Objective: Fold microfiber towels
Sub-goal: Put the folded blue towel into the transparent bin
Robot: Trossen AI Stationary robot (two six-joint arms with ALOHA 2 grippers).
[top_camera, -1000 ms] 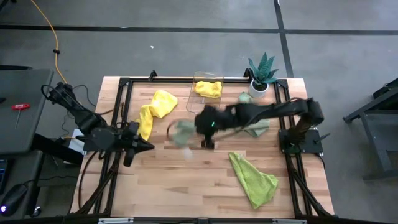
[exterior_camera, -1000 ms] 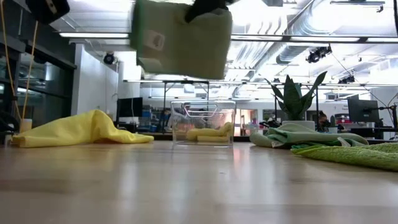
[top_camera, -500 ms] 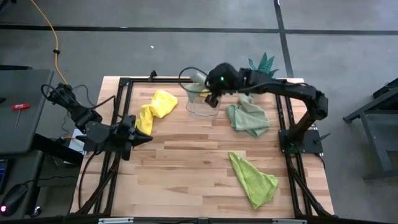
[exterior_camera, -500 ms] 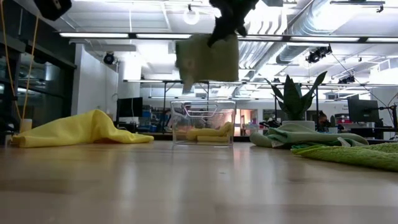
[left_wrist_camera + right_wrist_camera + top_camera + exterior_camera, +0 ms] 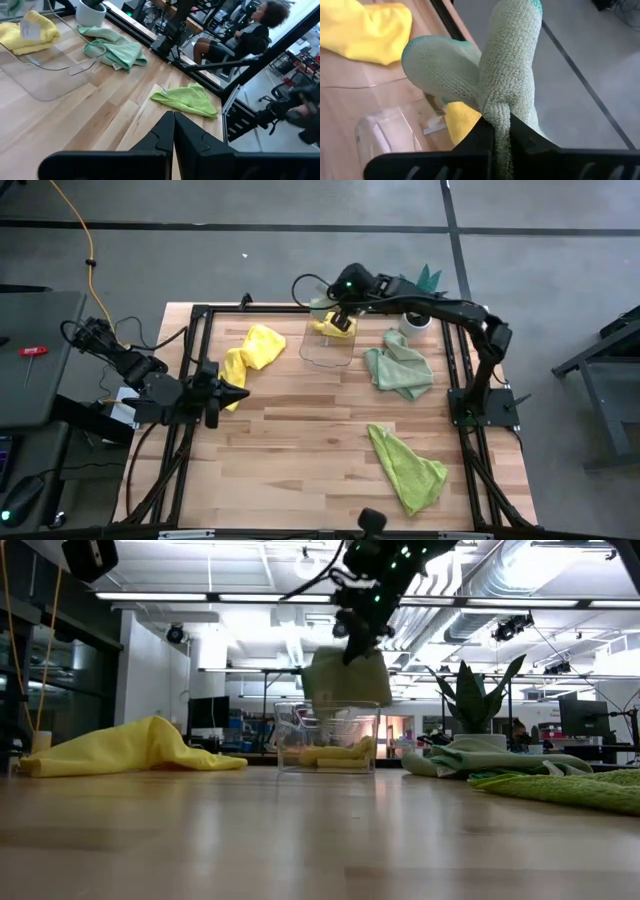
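My right gripper (image 5: 340, 310) hangs over the clear bin (image 5: 320, 355) at the table's far middle, shut on a folded pale green towel (image 5: 347, 678). A folded yellow towel (image 5: 461, 119) lies inside the bin. On the table lie a loose yellow towel (image 5: 250, 355) at the left, a crumpled mint towel (image 5: 400, 370) to the right of the bin, and a lime towel (image 5: 408, 468) near the right front. My left gripper (image 5: 235, 393) is shut on nothing, above the table's left side. My right gripper pinches the folded pale green towel between its two fingers at a bunched fold (image 5: 496, 112), several layers thick. The fingers slant down from the table's right. The towel hangs below them, clear of the table, its lower edge (image 5: 345, 702) about level with the bin's rim.
A spiky potted plant (image 5: 470, 695) stands at the far right corner, close to my right arm. A black metal frame (image 5: 200, 310) runs along the table's edges. In the left wrist view a person (image 5: 245, 35) sits beyond the table. Bare wood lies in the middle and near front.
My right gripper has swung from above the table's middle toward the far edge, carrying the folded pale green towel, and now holds it right over the clear bin, a little lower than before. The towel has stayed folded in the hold throughout.
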